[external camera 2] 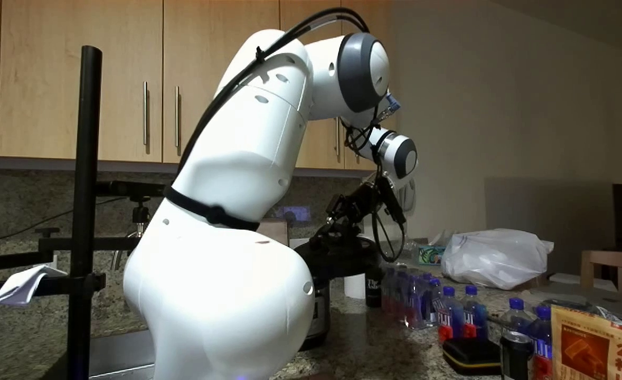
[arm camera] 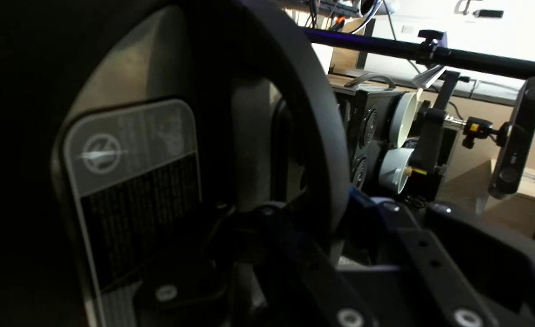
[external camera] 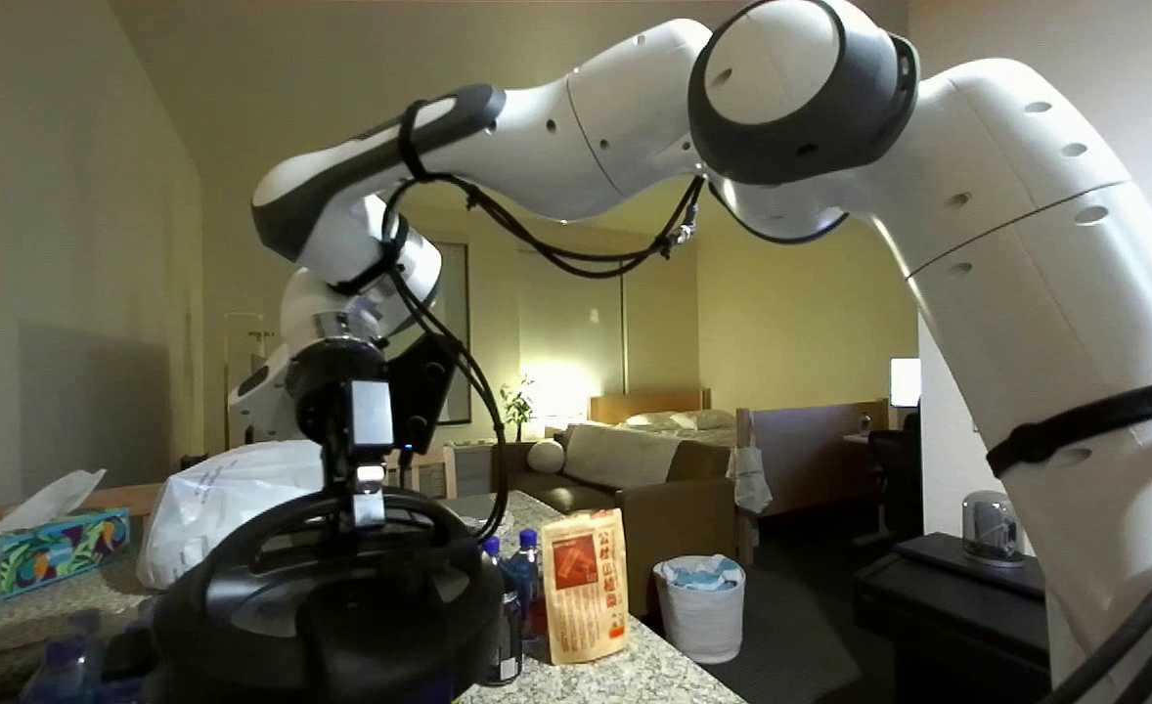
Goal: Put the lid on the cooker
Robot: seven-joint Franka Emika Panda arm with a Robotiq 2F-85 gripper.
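Observation:
The lid is large, round and black with an arched carrying handle; it shows in both exterior views (external camera: 380, 626) (external camera 2: 342, 261). My gripper (external camera: 369, 518) is above the lid in both exterior views (external camera 2: 338, 229) with its fingers closed around the handle. In the wrist view the handle (arm camera: 324, 136) passes between the fingers of the gripper (arm camera: 317, 209). A label (arm camera: 136, 195) shows at the left there. The cooker (external camera 2: 320, 314) stands on the counter under the lid, mostly hidden behind the arm's base. I cannot tell whether lid and cooker touch.
Several blue-capped bottles (external camera 2: 451, 311), a black case (external camera 2: 472, 354) and an orange pouch (external camera: 586, 587) stand on the counter beside the lid. A white plastic bag (external camera 2: 496, 256) and a tissue box (external camera: 63, 552) lie behind. A black pole (external camera 2: 84, 184) stands near the arm.

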